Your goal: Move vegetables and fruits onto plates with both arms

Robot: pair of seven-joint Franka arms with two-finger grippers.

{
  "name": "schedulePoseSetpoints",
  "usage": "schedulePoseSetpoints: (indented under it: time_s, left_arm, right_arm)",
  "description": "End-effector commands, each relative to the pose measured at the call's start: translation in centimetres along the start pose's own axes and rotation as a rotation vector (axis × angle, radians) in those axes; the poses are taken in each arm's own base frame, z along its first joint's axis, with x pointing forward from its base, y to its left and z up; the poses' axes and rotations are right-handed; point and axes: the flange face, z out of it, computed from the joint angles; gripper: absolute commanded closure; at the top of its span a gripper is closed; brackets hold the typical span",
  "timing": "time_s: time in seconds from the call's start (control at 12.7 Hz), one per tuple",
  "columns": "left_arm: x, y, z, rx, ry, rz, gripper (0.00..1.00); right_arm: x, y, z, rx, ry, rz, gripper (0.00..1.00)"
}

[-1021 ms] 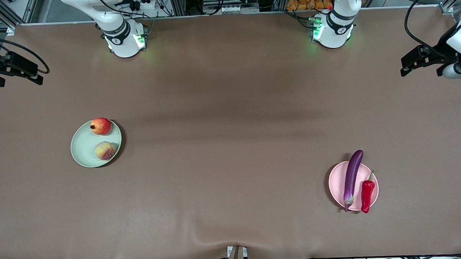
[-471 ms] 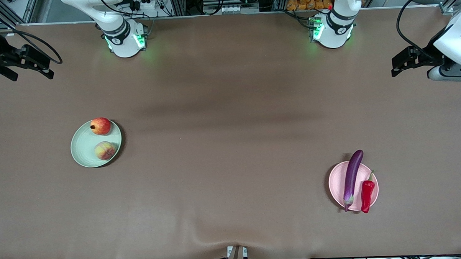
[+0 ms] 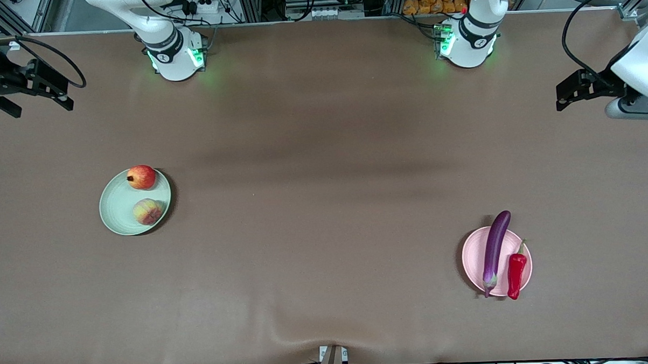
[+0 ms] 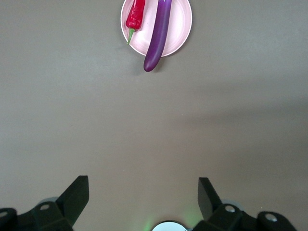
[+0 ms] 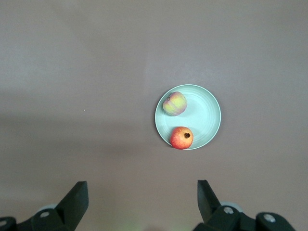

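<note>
i see both claws wide and empty: left gripper and right gripper over the table's ends. the eggplant overhangs its pink plate; a nudge could roll it off.

The setting is a robotics laboratory. Two white robot arm bases with green indicator lights are mounted on a desk covered in brown matting, with aluminium framing and loose cables along its edge.
</note>
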Motion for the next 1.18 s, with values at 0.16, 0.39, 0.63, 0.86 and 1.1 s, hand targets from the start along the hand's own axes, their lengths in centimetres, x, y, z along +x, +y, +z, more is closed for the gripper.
schedulePoseSetpoints:
  time_s: [0.16,0.39,0.63,0.86,1.1]
  left_arm:
    - [0.1,-0.1,-0.5,0.004,-0.007,-0.011,0.0]
    - [-0.1,-0.2,-0.8,0.002,-0.001,-0.019,0.0]
    - [-0.2,-0.1,-1.0,0.003,0.004,-0.017,0.0]
    - [-0.2,-0.1,-1.0,0.003,0.002,-0.019,0.0]
    - [-0.3,-0.1,-1.1,0.003,0.004,-0.014,0.0]
  right_arm:
    - [-0.3,0.1,-0.5,0.015,0.009,-0.015,0.0]
    - [-0.3,0.5,-0.3,0.015,0.002,-0.005,0.0]
    - [-0.3,2.6,0.1,0.028,-0.005,0.027,0.0]
    - [-0.3,2.8,0.1,0.028,-0.005,0.03,0.0]
    - [-0.2,2.9,0.2,0.016,-0.004,0.031,0.0]
